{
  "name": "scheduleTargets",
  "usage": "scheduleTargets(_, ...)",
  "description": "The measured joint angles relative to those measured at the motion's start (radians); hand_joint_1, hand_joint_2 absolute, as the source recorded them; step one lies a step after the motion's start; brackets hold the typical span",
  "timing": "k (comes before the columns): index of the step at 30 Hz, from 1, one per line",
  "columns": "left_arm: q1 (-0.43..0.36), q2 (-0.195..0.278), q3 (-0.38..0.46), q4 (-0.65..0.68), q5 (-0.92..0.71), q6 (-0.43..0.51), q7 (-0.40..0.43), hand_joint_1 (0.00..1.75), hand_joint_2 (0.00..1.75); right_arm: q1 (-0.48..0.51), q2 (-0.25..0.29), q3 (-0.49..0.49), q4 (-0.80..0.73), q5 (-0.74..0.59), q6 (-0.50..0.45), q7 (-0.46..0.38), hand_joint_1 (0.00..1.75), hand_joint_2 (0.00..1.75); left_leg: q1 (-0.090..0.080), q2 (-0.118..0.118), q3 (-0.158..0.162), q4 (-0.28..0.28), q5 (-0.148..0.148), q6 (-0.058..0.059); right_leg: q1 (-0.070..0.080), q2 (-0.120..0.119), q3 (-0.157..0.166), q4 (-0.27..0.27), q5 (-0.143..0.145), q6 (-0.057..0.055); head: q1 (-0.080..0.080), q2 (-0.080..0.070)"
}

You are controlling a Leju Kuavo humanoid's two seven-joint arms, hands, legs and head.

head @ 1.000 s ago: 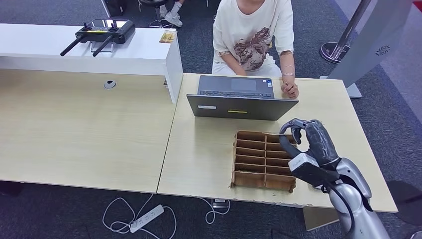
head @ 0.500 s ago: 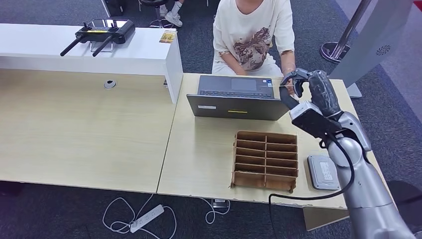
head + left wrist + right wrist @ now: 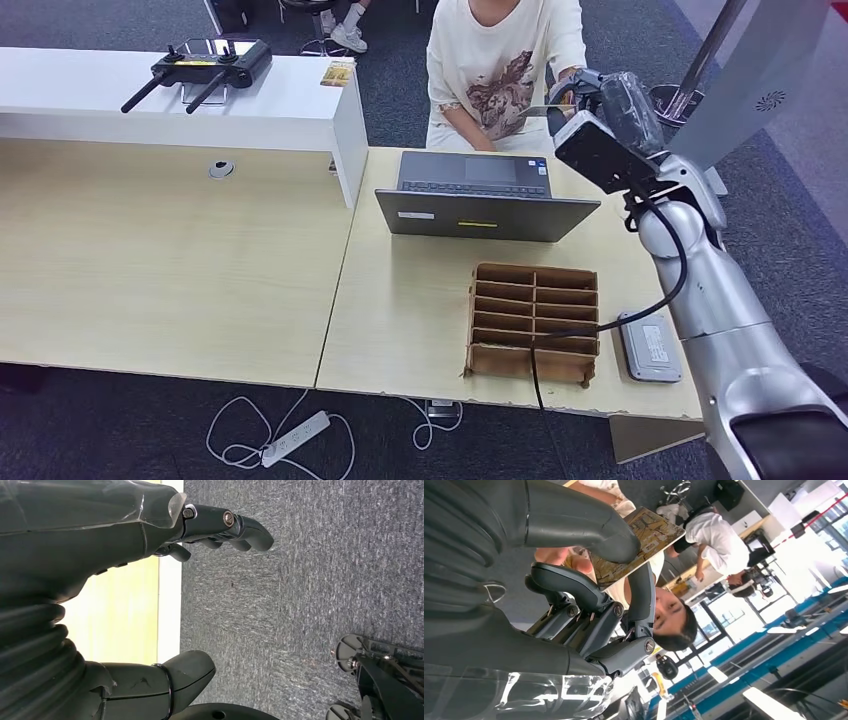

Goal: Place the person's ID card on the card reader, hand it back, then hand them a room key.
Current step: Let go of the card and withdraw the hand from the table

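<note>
My right hand (image 3: 603, 103) is raised over the far edge of the desk, in front of the seated person (image 3: 505, 60). It pinches a brown patterned card (image 3: 639, 542) between thumb (image 3: 579, 522) and a finger, and the person's hand (image 3: 558, 555) is close beside the card. The grey card reader (image 3: 650, 346) lies on the desk at the near right with nothing on it. My left hand (image 3: 100, 535) hangs beside the desk edge above the carpet, its fingers (image 3: 235, 527) apart and holding nothing.
A cardboard box with slots (image 3: 533, 322) stands left of the reader. An open laptop (image 3: 480, 195) lies between the box and the person. On the white counter (image 3: 290, 100) at the back left lies a black controller (image 3: 205, 65). A cable (image 3: 650, 300) hangs from my right arm.
My right arm has lifted from above the cardboard box, past the laptop, up toward the person, carrying the card. The card reader came into view. The person's hand left the desk.
</note>
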Motion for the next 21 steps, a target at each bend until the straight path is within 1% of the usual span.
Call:
scheduleTargets(3,0.0,0.002,0.0,0.0,-0.002,0.0,0.0,0.0,1.75,-0.068,0.03,0.012,0.108,-0.004,-0.002,0.024,1.75,1.75,0.0,0.0,0.0,0.0,0.0,0.0,0.0,0.0,0.0,0.0,0.0,0.0,0.0,0.0)
scheduleTargets(8,0.0,0.005,0.0,0.0,-0.005,0.0,0.0,0.0,1.75,-0.134,0.067,0.021,0.249,0.002,-0.027,0.035,1.75,1.75,0.0,0.0,0.0,0.0,0.0,0.0,0.0,0.0,0.0,0.0,0.0,0.0,0.0,0.0)
scheduleTargets(16,0.0,0.009,0.0,0.0,-0.008,-0.004,0.0,0.0,1.75,-0.228,0.109,0.044,0.442,0.082,-0.058,0.121,1.75,1.75,0.0,0.0,0.0,0.0,0.0,0.0,0.0,0.0,0.0,0.0,0.0,0.0,0.0,0.0)
scheduleTargets(18,0.0,0.009,0.0,0.0,-0.009,-0.005,0.0,0.0,1.75,-0.25,0.115,0.05,0.48,0.099,-0.06,0.137,1.68,1.75,0.0,0.0,0.0,0.0,0.0,0.0,0.0,0.0,0.0,0.0,0.0,0.0,0.0,0.0)
scheduleTargets(19,0.0,0.009,0.0,0.0,-0.009,-0.005,0.0,0.0,1.75,-0.26,0.117,0.052,0.496,0.102,-0.061,0.142,1.53,1.75,0.0,0.0,0.0,0.0,0.0,0.0,0.0,0.0,0.0,0.0,0.0,0.0,0.0,0.0)
scheduleTargets(21,0.0,0.01,0.0,0.0,-0.009,-0.005,0.0,0.0,1.75,-0.274,0.121,0.054,0.526,0.104,-0.063,0.146,0.91,1.75,0.0,0.0,0.0,0.0,0.0,0.0,0.0,0.0,0.0,0.0,0.0,0.0,0.0,0.0)
